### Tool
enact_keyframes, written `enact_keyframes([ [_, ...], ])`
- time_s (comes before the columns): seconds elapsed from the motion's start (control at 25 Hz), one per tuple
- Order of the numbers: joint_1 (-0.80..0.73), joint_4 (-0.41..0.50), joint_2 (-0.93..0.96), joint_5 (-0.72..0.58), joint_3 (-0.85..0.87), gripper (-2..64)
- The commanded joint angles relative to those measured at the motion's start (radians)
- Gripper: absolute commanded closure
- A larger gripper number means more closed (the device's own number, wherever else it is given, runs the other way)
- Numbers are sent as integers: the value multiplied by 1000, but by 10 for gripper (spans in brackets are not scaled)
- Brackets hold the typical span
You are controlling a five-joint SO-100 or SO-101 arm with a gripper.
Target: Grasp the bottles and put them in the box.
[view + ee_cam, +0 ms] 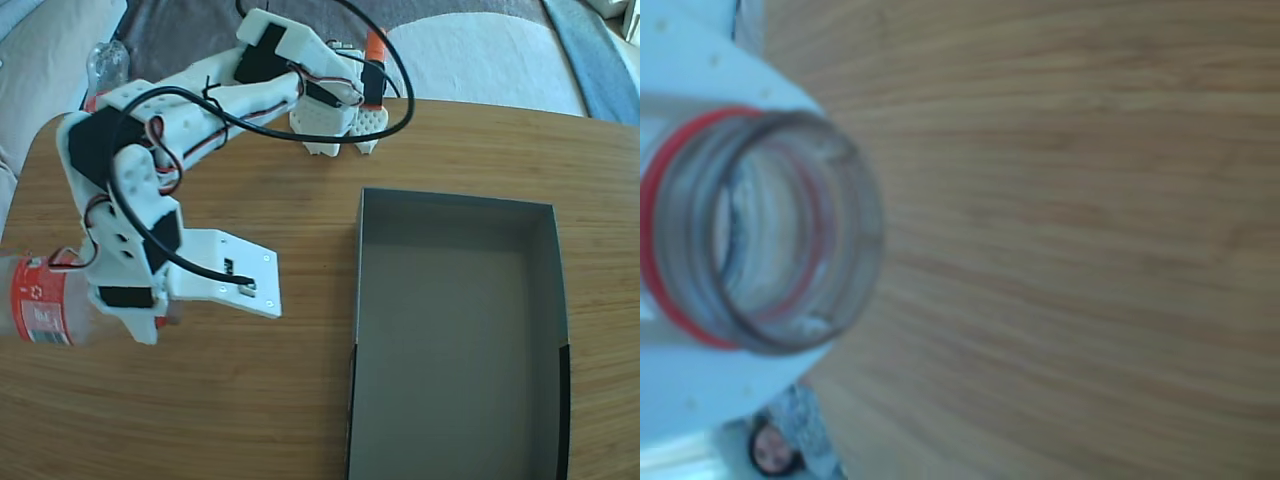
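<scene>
Gripper [120, 320] sits at the table's left edge in the fixed view, clamped around a Coca-Cola bottle [40, 300] that lies sideways. Its fingertips are hidden under the white wrist housing; only the red label, part of the clear body and a bit of the neck with its red ring show, the rest cut off by the frame edge. Wrist view: blurred, looking end-on along the bottle [760, 230] with a red ring around it, white gripper plastic behind it. Second bottle [106, 68] is mostly hidden behind the arm [170, 110] at upper left; only its clear top is visible. Grey box [455, 330] lies on the wooden table [250, 400] at right, well apart, its lower end cut off.
</scene>
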Motion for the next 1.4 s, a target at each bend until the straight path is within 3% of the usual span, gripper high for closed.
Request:
enact_keyframes([
  [0.0, -40, 67, 109, -15, -55, 505],
  [0.48, -233, 67, 166, -58, -57, 537],
  [0.64, -255, 66, 179, -66, -61, 618],
  [1.36, -399, 66, 181, -112, -61, 617],
])
